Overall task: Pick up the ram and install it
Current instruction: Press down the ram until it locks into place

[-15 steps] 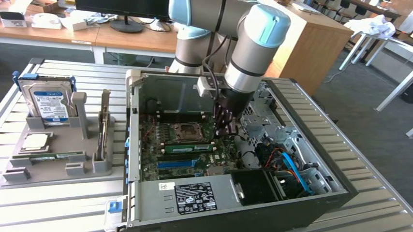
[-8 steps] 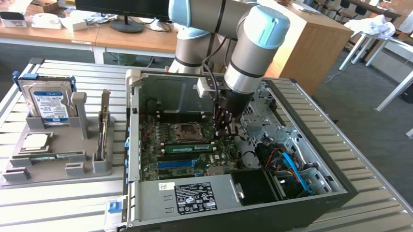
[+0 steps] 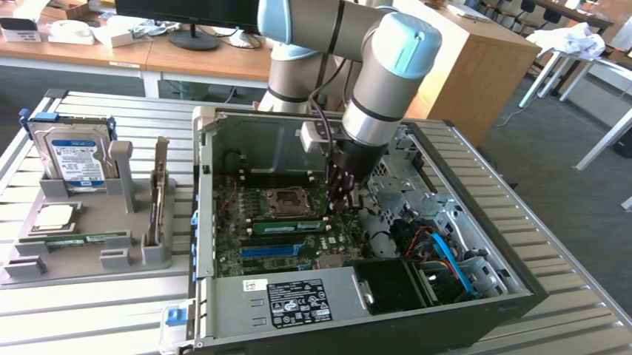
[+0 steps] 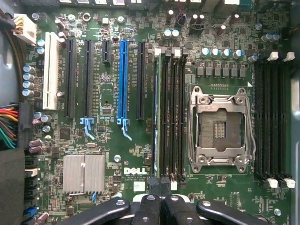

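Seating is in hand: the ram (image 4: pixel 157 112) is in its slot, below the clenched gripper (image 4: pixel 161 197); latch engagement should be confirmed

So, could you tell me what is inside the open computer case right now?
Inside the computer case lie the motherboard with its empty processor socket, one ram seated in a memory slot, and the shut gripper above it. The black shroud hides whatever lies beneath it.
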{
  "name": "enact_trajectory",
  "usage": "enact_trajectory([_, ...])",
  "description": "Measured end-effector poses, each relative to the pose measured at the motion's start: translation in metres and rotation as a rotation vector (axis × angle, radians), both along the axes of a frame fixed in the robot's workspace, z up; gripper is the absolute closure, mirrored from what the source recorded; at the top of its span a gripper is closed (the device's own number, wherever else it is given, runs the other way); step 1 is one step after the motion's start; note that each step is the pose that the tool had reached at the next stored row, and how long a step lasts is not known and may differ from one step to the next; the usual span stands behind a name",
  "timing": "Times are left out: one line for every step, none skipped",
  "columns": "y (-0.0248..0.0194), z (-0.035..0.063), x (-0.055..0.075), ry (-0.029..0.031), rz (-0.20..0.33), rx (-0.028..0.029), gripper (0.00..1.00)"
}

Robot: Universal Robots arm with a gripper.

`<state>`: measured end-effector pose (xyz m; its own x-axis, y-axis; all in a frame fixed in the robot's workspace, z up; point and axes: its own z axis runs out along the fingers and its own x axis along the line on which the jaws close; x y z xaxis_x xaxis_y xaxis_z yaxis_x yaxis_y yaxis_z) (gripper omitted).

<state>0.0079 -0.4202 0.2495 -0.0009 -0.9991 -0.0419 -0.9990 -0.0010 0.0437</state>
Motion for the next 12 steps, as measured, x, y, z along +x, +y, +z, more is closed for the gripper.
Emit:
enact_trajectory([0.0000, -0.0009, 0.0000, 0.0000, 0.000, 0.0000, 0.90])
enact_trajectory([0.0000, -0.0016, 0.0000, 0.0000, 0.000, -0.0001, 0.90])
enact_trajectory([0.0000, -0.0021, 0.0000, 0.0000, 0.000, 0.0000, 0.90])
enact_trajectory([0.0000, -0.0023, 0.0000, 0.0001, 0.000, -0.0003, 0.90])
enact_trajectory([0.0000, -0.0025, 0.0000, 0.0001, 0.000, -0.0002, 0.90])
enact_trajectory([0.0000, -0.0026, 0.0000, 0.0000, 0.000, -0.0002, 0.90])
enact_trajectory([0.0000, -0.0027, 0.0000, 0.0000, 0.000, -0.0002, 0.90])
enact_trajectory([0.0000, -0.0027, 0.0000, 0.0000, 0.000, -0.0001, 0.90])
enact_trajectory([0.0000, -0.0027, 0.0000, 0.0000, 0.000, -0.0001, 0.90])
enact_trajectory([0.0000, -0.0027, 0.0000, 0.0000, 0.000, -0.0001, 0.90])
enact_trajectory([0.0000, -0.0028, 0.0000, 0.0000, 0.000, -0.0001, 0.90])
enact_trajectory([0.0000, -0.0033, 0.0000, -0.0001, 0.000, 0.0003, 0.90])
